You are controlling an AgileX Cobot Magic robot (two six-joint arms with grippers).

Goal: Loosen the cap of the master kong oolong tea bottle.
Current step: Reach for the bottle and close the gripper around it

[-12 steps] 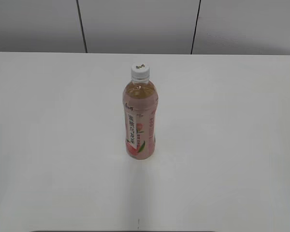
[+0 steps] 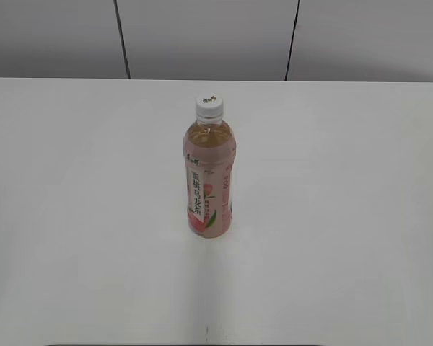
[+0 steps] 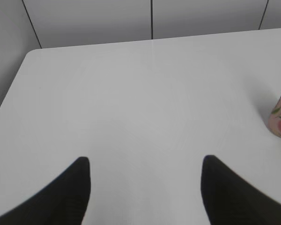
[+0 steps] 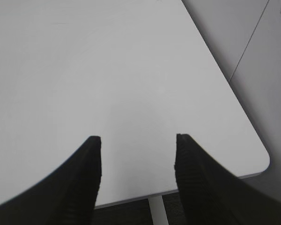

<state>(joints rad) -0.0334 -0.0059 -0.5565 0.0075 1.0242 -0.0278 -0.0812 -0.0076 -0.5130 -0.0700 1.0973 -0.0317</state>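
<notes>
**One bottle, one cap, two idle end effectors**

One master kong oolong tea bottle [image 2: 209,177] stands upright near the middle of the white surface [image 2: 72,216], its single white cap [image 2: 209,107] seated on the neck. Nothing has shifted since the earlier frame. The left end effector [image 3: 145,164] hovers over bare surface, fingers spread, the bottle's base at its far right. The right end effector [image 4: 138,143] hangs spread above the surface's corner, holding nothing.

White table [image 2: 346,216], grey panelled wall [image 2: 202,36] with dark seams
</notes>
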